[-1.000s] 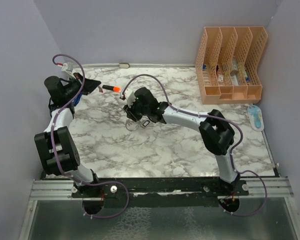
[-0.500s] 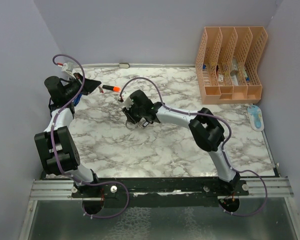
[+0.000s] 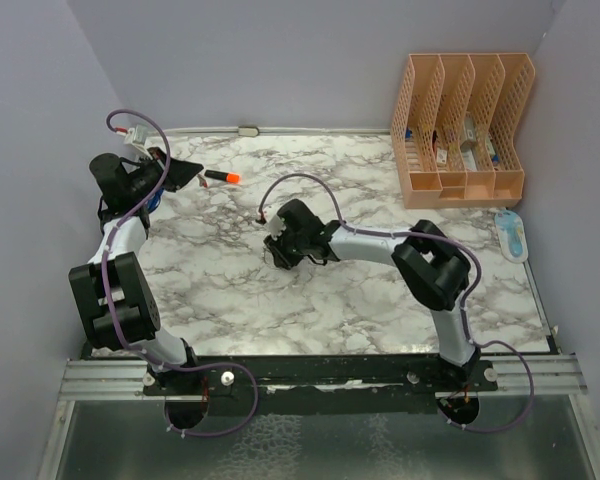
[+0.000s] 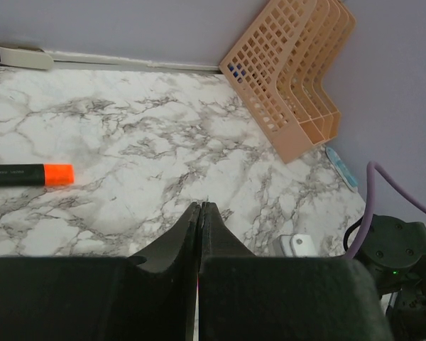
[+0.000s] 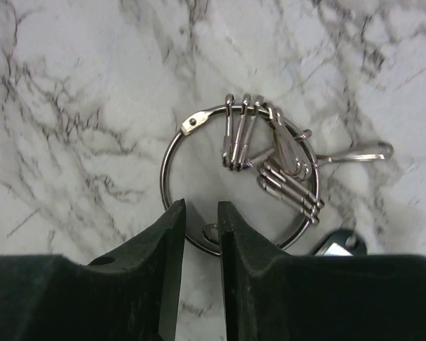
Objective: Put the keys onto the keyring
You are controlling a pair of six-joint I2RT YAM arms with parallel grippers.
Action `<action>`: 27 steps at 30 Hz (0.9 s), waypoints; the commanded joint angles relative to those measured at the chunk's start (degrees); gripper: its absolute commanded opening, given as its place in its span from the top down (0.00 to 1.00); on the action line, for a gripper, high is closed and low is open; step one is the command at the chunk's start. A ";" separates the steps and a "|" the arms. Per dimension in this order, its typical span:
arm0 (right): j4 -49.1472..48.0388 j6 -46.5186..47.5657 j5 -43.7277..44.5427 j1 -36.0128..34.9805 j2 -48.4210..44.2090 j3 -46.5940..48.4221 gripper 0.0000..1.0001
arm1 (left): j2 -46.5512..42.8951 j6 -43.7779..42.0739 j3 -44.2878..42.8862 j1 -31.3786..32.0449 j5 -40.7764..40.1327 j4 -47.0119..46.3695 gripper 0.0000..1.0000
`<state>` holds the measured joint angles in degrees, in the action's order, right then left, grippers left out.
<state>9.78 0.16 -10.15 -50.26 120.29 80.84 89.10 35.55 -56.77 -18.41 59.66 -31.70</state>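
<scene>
1. Silver wire keyring [image 5: 165,170] lies flat on the marble-patterned table [image 5: 71,106]. It looks light, stiff and slippery, and is best pinched at its bare left arc.
2. One ring carries two clusters of silver pieces, too tight to count. One silver key [image 5: 355,151] touches its right side, and one dark-headed key [image 5: 335,244] lies just beside.
3. Right gripper [image 5: 201,231] stands narrowly parted astride the ring's near arc, grasping nothing. Left gripper [image 4: 199,220] is clenched and empty.

Silver keyring [image 5: 192,121], grey-veined white marble table [image 5: 71,85], orange-capped black marker [image 4: 21,174], peach latticed rack [image 3: 465,187].

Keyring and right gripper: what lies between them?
Nothing, in the right wrist view: the right gripper is over the keyring, its near arc showing between the fingers.
</scene>
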 commanded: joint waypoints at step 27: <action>-0.99 -7.11 6.38 -0.10 -9.90 -7.70 0.74 | -0.16 0.76 1.74 -0.48 0.98 -2.57 1.00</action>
<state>12.14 -6.15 -7.70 -50.24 108.88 70.24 89.10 36.34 -55.35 -18.44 59.77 -32.49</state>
